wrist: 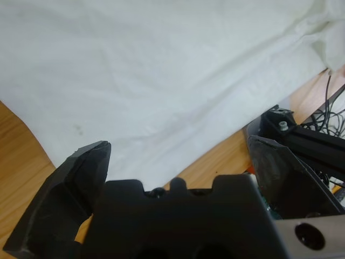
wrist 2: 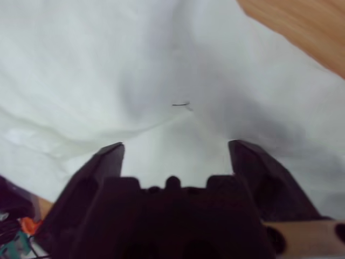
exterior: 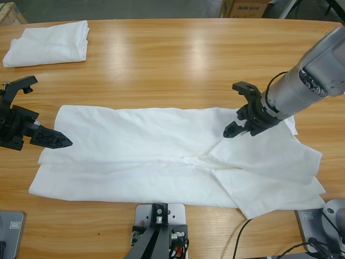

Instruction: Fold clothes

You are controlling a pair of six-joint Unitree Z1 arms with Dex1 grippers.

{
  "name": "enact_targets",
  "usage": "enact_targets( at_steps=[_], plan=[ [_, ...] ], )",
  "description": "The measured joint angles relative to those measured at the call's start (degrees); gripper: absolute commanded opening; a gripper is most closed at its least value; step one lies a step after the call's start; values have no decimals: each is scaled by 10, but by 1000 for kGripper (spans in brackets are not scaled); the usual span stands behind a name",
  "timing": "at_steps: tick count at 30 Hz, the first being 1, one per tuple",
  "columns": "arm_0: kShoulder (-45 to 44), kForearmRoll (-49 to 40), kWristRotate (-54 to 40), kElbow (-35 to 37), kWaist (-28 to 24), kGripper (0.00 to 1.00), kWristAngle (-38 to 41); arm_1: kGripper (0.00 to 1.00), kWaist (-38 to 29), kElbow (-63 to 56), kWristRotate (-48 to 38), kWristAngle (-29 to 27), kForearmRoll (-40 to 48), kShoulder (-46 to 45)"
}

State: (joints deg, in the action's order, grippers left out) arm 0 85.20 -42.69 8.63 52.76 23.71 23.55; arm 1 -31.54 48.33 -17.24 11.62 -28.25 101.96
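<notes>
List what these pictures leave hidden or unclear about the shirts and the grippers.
- Spread T-shirt: the table under it is hidden in the high view; both wrist views crop its outline.
- Folded T-shirt: layers underneath hidden; absent from the wrist views.
- Small dark mark: too small to read, right wrist view.
- Left gripper: arm cut off by the high view's edge.

Bare table (exterior: 178, 59) beyond spread T-shirt (exterior: 151, 162)

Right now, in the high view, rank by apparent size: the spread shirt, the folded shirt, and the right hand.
1. Spread shirt, by far the largest.
2. Folded shirt.
3. Right hand, smallest, though it sits nearer the camera, which inflates it.
</notes>
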Motion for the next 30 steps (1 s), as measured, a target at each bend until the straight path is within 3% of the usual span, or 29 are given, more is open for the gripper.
enact_targets(
  at_steps=[3, 7, 16, 20, 30],
  plan=[
    [0, 0, 0, 0, 0, 1000, 0, 881, 20, -9, 7, 0, 8, 5],
    [0, 0, 0, 0, 0, 1000, 0, 824, 26, -12, 10, 3, 13, 15],
    [0, 0, 0, 0, 0, 1000, 0, 815, 27, -12, 10, 16, -5, 8],
    [0, 0, 0, 0, 0, 1000, 0, 607, 22, -12, 10, 16, -16, -13],
    [0, 0, 0, 0, 0, 1000, 0, 633, 18, -18, 8, 18, -12, -9]
  ],
)
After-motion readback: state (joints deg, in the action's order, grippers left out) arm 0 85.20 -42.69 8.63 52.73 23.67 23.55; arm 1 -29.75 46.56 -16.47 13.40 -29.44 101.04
